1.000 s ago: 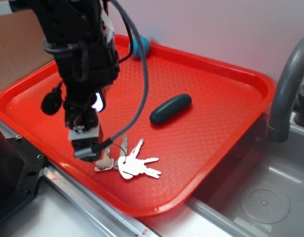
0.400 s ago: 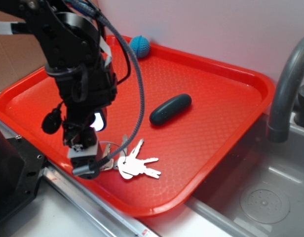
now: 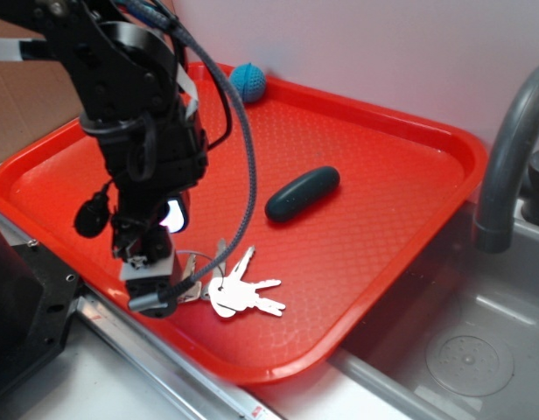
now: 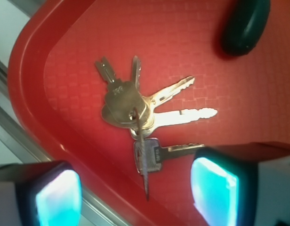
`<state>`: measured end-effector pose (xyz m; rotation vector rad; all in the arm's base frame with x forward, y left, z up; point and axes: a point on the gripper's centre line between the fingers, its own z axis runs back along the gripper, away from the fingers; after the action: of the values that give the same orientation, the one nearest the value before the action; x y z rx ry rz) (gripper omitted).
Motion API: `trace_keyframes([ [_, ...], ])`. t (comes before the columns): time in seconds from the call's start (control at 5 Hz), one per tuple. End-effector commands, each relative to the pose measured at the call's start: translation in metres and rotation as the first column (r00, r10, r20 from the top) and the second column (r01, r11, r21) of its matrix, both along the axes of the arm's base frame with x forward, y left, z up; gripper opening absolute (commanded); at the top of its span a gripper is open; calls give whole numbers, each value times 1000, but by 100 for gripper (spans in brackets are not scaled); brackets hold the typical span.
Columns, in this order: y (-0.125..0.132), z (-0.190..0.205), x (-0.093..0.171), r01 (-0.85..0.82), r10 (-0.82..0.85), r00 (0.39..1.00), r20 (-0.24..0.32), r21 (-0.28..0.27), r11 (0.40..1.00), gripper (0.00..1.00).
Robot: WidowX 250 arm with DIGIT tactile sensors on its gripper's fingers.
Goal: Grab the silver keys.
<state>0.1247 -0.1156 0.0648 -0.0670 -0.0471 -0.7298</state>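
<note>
The silver keys point(image 3: 241, 293) lie fanned out on a thin ring near the front rim of the red tray point(image 3: 383, 219). My gripper point(image 3: 156, 296) is low over their left end, just above the tray floor. In the wrist view the keys point(image 4: 135, 110) spread out ahead of the gripper point(image 4: 135, 193), which is open. A square-headed key and the thin upright ring sit in the gap between the glowing pads point(image 4: 213, 188). The left finger point(image 4: 58, 195) hangs over the tray's rim. Nothing is gripped.
A dark oval capsule point(image 3: 303, 193) lies mid-tray, behind the keys. A blue knitted ball point(image 3: 248, 81) rests at the tray's far corner. A grey faucet point(image 3: 514, 149) and steel sink point(image 3: 471, 350) stand to the right. The tray's raised rim runs just under the gripper.
Over the last second the arm came straight down, reaching the keys' left end. It has held still for the last 0.4 s, and the keys have not shifted.
</note>
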Motion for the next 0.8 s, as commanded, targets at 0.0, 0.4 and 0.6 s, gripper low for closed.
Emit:
trace_keyframes([
  [0.0, -6, -17, 3, 14, -14, 1000, 17, -49, 999, 100],
  [0.4, -8, -17, 4, 3, -2, 1000, 31, -59, 998, 0],
  [0.6, -10, -17, 5, 11, -10, 1000, 24, -52, 999, 0],
])
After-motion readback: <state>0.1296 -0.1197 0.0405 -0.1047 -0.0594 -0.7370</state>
